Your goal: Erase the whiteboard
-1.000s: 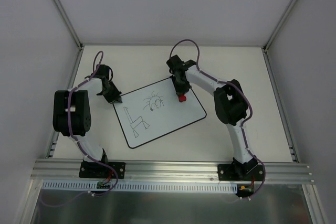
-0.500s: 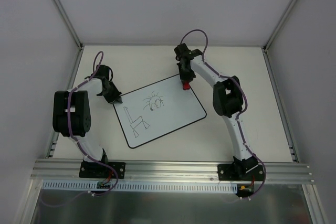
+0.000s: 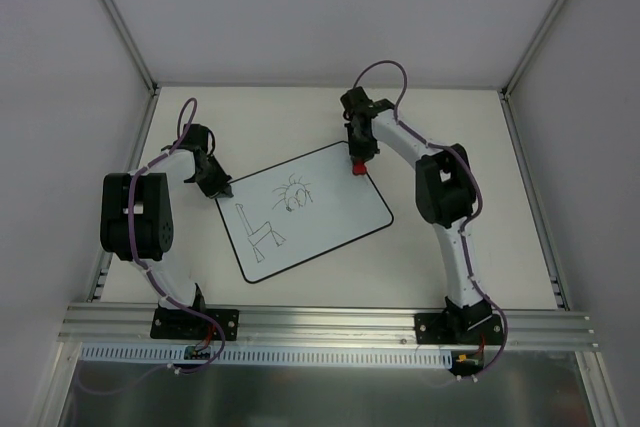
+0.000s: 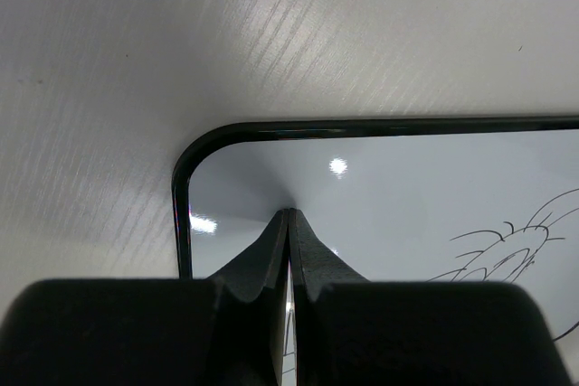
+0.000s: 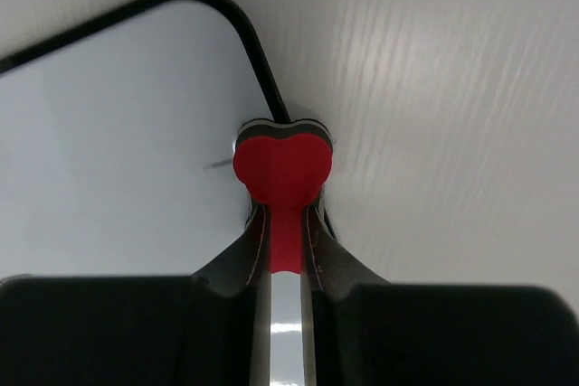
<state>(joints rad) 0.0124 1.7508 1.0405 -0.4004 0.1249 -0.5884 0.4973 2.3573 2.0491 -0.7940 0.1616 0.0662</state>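
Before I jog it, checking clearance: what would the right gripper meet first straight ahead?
Likely the white, black-bordered whiteboard, at its corner edge: the right gripper holds a red eraser over it; contact unclear.

Whiteboard (image 4: pixel 407 178) runs off the left wrist view's right edge, near part hidden behind left gripper (image 4: pixel 289 214); its sketch (image 4: pixel 507 250) cut off too. Red eraser (image 5: pixel 282 167) at whiteboard's corner: lower end buried in right gripper (image 5: pixel 283 223).

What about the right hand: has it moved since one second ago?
Yes. The right hand, shut on the red eraser, went from inside the whiteboard out to its far right corner.
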